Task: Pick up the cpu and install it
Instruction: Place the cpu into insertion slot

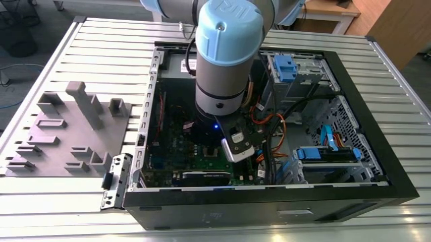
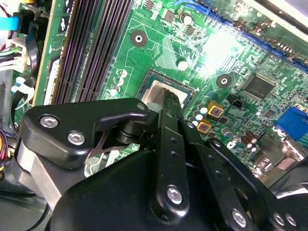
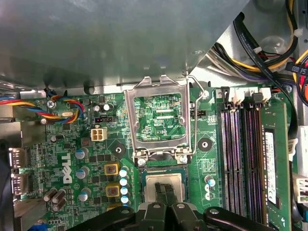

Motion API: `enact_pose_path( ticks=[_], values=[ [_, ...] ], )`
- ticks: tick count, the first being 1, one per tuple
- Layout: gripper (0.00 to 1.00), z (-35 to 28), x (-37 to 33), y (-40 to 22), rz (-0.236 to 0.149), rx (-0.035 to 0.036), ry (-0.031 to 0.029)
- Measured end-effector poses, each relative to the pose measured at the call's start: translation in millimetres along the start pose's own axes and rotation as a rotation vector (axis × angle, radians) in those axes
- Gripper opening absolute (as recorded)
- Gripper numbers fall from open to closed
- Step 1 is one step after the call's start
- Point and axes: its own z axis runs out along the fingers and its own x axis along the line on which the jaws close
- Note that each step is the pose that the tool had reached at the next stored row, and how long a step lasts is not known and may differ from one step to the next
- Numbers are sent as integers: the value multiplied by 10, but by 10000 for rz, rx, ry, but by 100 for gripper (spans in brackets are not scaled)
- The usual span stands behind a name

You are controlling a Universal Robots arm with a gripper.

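The gripper (image 3: 166, 188) has its fingers (image 3: 160, 192) drawn close together with nothing seen between them. Their tips are over the middle of the cpu (image 3: 150, 185). The cpu lies flat in its socket (image 3: 163, 172) on the green board (image 3: 72, 159), and the fingers cover a strip of its silver top. Whether the tips touch it cannot be told. In the second wrist view the gripper (image 2: 169, 96) again hides much of the cpu (image 2: 155, 91), and its black body blocks the board nearer the camera. Just beside the socket the shiny metal frame (image 3: 130, 120) stands swung open.

At the exterior view's left, a grey tray (image 1: 67, 131) of plastic blocks lies on the slatted table (image 1: 40, 212), its near corner just inside the picture's edge. Next comes the open computer case (image 1: 269, 204). The arm (image 1: 225, 60) reaches down into it, and its wrist blocks the middle of the board (image 1: 168, 146). Toward the right, blue drive holders (image 1: 326, 154) sit among tangled cables.
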Motion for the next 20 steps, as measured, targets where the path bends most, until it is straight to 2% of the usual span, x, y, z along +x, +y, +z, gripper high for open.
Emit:
enact_pose_path(
  ticks=[5,7,17,20],
  values=[
    [11,-23,-2,4,0,-30,-11],
    [11,-65,0,1,0,-6,-2],
    [11,-298,1,4,0,-7,-3],
    [11,-326,1,4,0,-9,-3]
  ],
)
